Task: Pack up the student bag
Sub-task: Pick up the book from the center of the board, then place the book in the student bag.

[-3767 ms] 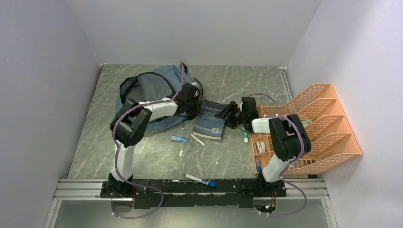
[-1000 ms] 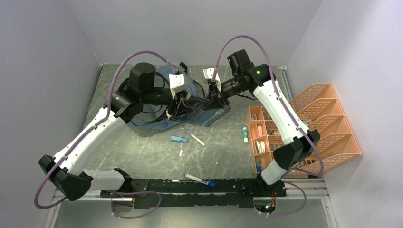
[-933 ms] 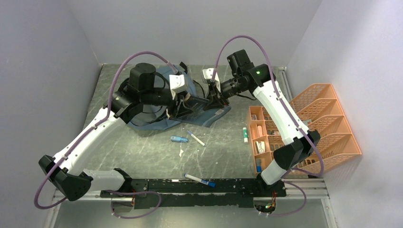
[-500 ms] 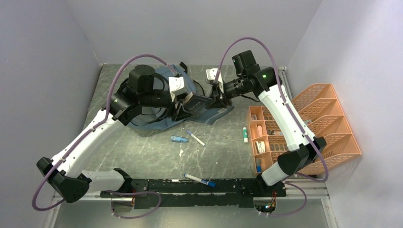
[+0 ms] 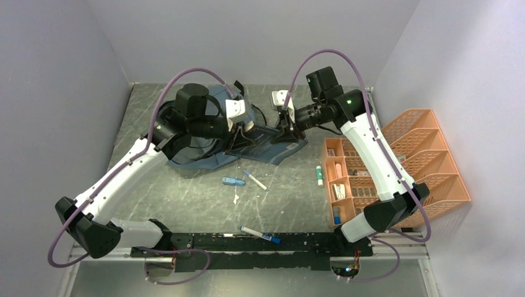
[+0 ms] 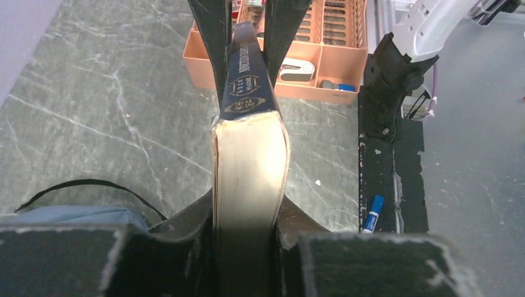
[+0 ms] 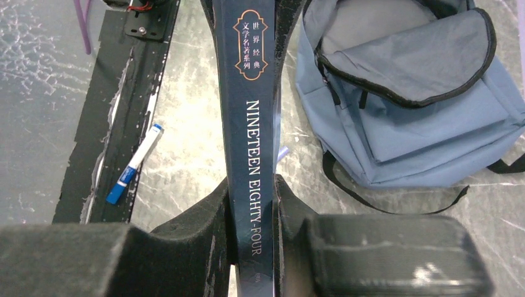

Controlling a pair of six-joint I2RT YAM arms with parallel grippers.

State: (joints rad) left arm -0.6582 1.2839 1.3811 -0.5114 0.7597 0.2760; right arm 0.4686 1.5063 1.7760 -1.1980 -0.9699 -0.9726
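Student bag (image 7: 421, 117) is lying unzipped on the desk (image 5: 297, 198); left hand (image 6: 247, 204) and right hand (image 7: 252, 192) are both clamping the Nineteen Eighty-Four book (image 7: 254, 124).

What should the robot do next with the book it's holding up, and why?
Probably carry the book sideways until it hangs over the open mouth of the student bag. The left pincer and the right pincer are each clamped on one end of it. The book is up in the air but off to the side of the opening, so it can't go in yet.
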